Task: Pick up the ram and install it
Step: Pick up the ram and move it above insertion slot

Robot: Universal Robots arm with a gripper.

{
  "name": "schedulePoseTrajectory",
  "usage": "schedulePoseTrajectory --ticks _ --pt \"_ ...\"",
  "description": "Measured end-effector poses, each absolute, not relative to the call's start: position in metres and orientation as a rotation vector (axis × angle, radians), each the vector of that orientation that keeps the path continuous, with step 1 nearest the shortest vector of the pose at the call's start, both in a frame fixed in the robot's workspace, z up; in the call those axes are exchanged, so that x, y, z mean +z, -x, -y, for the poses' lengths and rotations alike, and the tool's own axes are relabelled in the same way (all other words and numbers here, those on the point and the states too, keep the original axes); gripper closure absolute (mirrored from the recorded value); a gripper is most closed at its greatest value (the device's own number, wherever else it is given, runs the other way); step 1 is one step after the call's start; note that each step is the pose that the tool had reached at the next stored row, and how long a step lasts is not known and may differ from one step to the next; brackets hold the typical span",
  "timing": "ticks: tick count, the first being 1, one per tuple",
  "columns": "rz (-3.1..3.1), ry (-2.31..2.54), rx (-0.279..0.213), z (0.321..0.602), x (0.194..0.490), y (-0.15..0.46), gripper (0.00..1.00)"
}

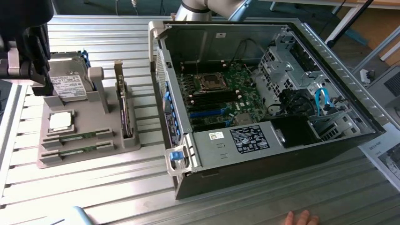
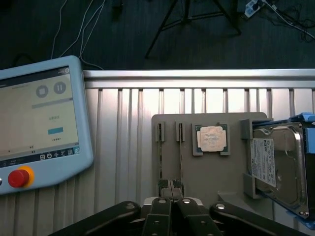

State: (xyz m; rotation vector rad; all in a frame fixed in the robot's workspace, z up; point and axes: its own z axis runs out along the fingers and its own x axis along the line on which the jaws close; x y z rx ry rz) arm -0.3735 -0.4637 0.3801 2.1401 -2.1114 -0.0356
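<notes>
Ram sticks (image 2: 160, 153) lie side by side in slots of the grey holder (image 2: 206, 172). My claw (image 2: 170, 186) hangs over their near ends, clenched shut. Beside them I see a square chip (image 2: 212, 139), then a hard drive (image 2: 275, 167). An open computer case (image 1: 262, 93) sits on the desk (image 1: 93, 187).

A ribbed aluminium table (image 1: 262, 206) catches bright light along its slats. Beyond its edge lies a dark floor (image 2: 123, 39), crossed by cables (image 2: 88, 24) and tripod legs (image 2: 165, 24).
</notes>
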Motion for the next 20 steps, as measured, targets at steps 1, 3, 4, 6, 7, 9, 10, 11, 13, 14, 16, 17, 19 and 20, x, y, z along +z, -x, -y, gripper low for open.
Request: schedulePoseTrajectory --ticks 1,3,4,6,7,9,10,11,13,14,16,17,19,20 --pt "2.114 -2.142 -0.031 0.4637 0.3802 0.3735 0.89" --pt "2.120 -2.147 -0.022 0.4637 0.3801 0.3735 0.89" --pt "2.121 -2.148 -0.020 0.4637 0.3801 0.3735 0.89" --pt "2.131 -2.156 -0.002 0.4637 0.3800 0.3739 0.89" --pt "2.138 -2.162 0.013 0.4637 0.3800 0.3742 0.89" --pt "2.155 -2.177 0.049 0.4637 0.3800 0.3748 0.89" --pt "2.158 -2.179 0.054 0.4637 0.3801 0.3747 0.89" --pt "2.158 -2.179 0.054 0.4637 0.3801 0.3747 0.89" --pt "2.158 -2.179 0.054 0.4637 0.3801 0.3748 0.89" --pt "2.158 -2.179 0.054 0.4637 0.3800 0.3748 0.89" --pt "2.158 -2.179 0.054 0.4637 0.3800 0.3748 0.89" --pt "2.161 -2.182 0.051 0.4637 0.3801 0.3749 0.89" --pt "2.167 -2.188 0.045 0.4639 0.3800 0.3749 0.89" --pt "2.171 -2.192 0.043 0.4642 0.3801 0.3749 0.89"
